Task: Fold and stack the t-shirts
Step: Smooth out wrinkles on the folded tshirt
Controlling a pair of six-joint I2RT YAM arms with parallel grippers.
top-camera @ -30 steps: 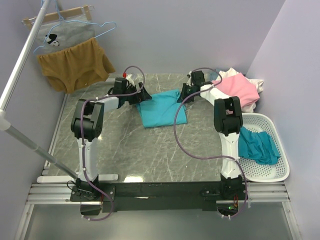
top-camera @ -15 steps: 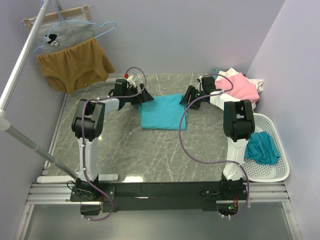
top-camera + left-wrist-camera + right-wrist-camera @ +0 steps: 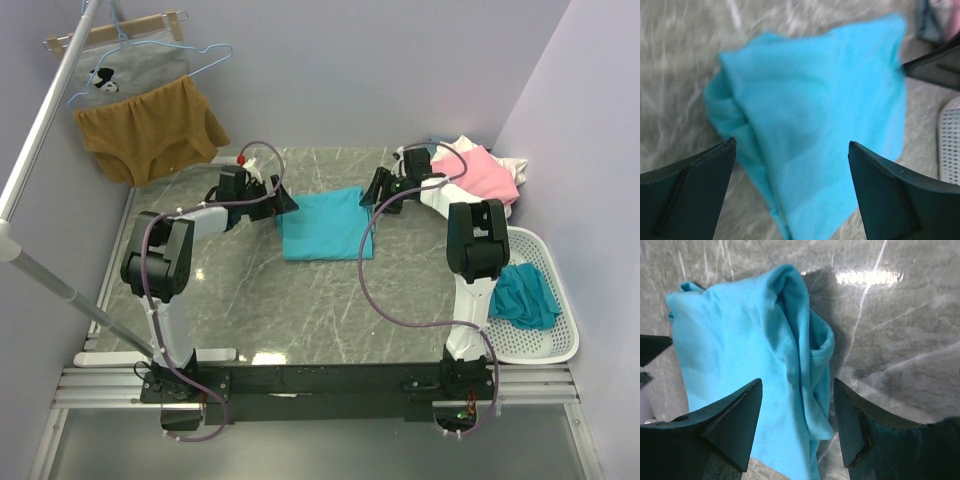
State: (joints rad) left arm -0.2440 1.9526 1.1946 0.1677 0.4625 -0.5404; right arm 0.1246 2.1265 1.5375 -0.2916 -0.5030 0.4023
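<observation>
A folded turquoise t-shirt lies flat on the marble table, toward its far side and between the two grippers. The left arm rises from its base to a bent elbow near the table's left edge, and its forearm stretches across to the right, so that the left gripper sits at the shirt's left edge. Its jaws stand spread wide with nothing between them. The wrist view is blurred, so it is hard to say whether the fingers touch the cloth. The right arm stands up along the right side, elbow high, with its forearm angled back and to the left. This brings the right gripper to the shirt's far right corner, its jaws likewise parted and empty, hovering over the bunched folded edge. A heap of pink and white shirts sits in the far right corner. A crumpled teal shirt lies in the white basket beside the right arm.
</observation>
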